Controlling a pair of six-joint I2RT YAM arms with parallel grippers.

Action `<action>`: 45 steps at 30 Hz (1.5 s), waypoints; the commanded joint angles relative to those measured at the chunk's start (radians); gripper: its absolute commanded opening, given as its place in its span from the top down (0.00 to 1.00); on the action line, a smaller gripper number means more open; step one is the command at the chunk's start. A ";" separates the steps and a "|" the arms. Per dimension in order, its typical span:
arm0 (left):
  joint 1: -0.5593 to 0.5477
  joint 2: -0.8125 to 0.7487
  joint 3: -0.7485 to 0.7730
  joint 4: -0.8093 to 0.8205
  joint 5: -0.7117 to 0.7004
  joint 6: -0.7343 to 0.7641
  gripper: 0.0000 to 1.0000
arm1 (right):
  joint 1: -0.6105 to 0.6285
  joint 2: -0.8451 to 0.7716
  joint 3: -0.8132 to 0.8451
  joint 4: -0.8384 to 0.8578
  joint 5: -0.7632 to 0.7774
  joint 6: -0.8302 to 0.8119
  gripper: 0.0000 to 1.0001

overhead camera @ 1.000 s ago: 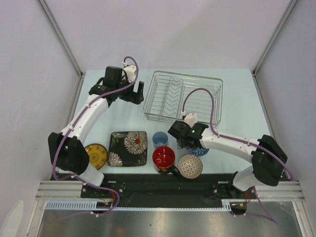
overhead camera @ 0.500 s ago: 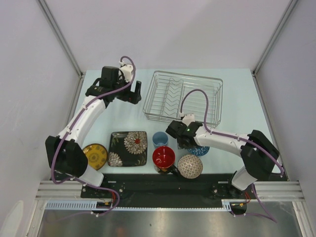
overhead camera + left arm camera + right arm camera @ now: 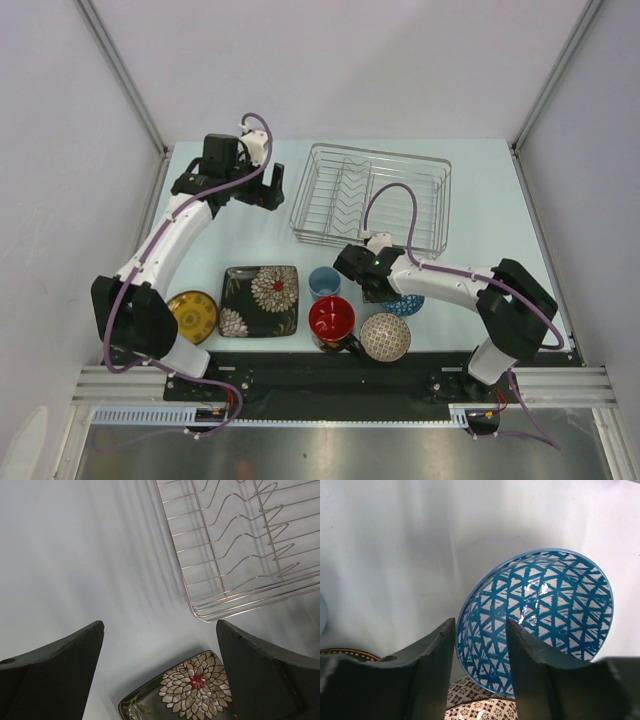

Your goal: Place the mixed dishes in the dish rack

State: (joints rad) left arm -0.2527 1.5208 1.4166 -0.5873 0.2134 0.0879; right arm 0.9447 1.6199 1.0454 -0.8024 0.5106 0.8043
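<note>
Bowl rim [image 3: 470, 630] seemingly between end-effector fingers [image 3: 530, 655]

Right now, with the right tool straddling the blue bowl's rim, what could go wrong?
1. The right tool bites only the blue triangle-patterned bowl's thin rim; the glossy bowl may slip or tilt when lifted.
2. The beige-pink patterned bowl sits right beside it and could get knocked.
3. The silver wire dish rack may slide under loading.

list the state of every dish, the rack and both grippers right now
dish rack: empty, on the table
blue patterned bowl: tilted, rim between the right gripper fingers
left gripper: open, holding nothing
black square floral plate: flat on table
yellow plate: flat
light-blue cup: upright
black mug: upright
beige-pink bowl: upright
</note>
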 commanded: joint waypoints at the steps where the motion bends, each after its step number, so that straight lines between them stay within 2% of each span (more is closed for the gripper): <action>1: 0.015 -0.056 -0.001 0.011 0.009 0.021 0.00 | -0.017 0.024 0.031 0.026 -0.001 0.016 0.57; 9: 0.029 -0.071 -0.008 0.007 0.006 0.026 0.00 | -0.023 0.035 0.031 0.029 -0.017 0.012 0.74; 15: 0.033 -0.082 -0.010 0.000 0.001 0.029 0.00 | -0.020 0.006 0.031 0.026 -0.011 0.012 0.99; 22: 0.035 -0.093 -0.022 0.001 0.000 0.029 0.00 | -0.014 -0.106 0.031 0.022 -0.014 -0.014 1.00; 27: 0.036 -0.097 -0.024 0.001 -0.005 0.029 0.00 | -0.050 -0.271 0.033 0.074 -0.092 -0.062 1.00; 33: 0.035 -0.093 -0.010 0.000 -0.008 0.027 0.00 | -0.180 -0.475 0.033 0.178 -0.377 -0.116 1.00; 38: 0.035 -0.091 -0.004 -0.005 -0.012 0.026 0.00 | -0.360 -0.561 0.033 0.375 -0.798 -0.047 1.00; 40: 0.035 -0.093 -0.004 -0.006 -0.014 0.021 0.00 | -0.446 -0.546 0.034 0.540 -0.939 0.013 1.00; 45: 0.035 -0.114 -0.018 -0.016 -0.023 0.024 0.00 | -0.537 -0.372 0.053 1.012 -1.115 0.244 1.00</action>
State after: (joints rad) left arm -0.2256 1.4658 1.3987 -0.5999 0.2081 0.0986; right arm 0.4538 1.1355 1.0557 -0.2733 -0.3489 0.8509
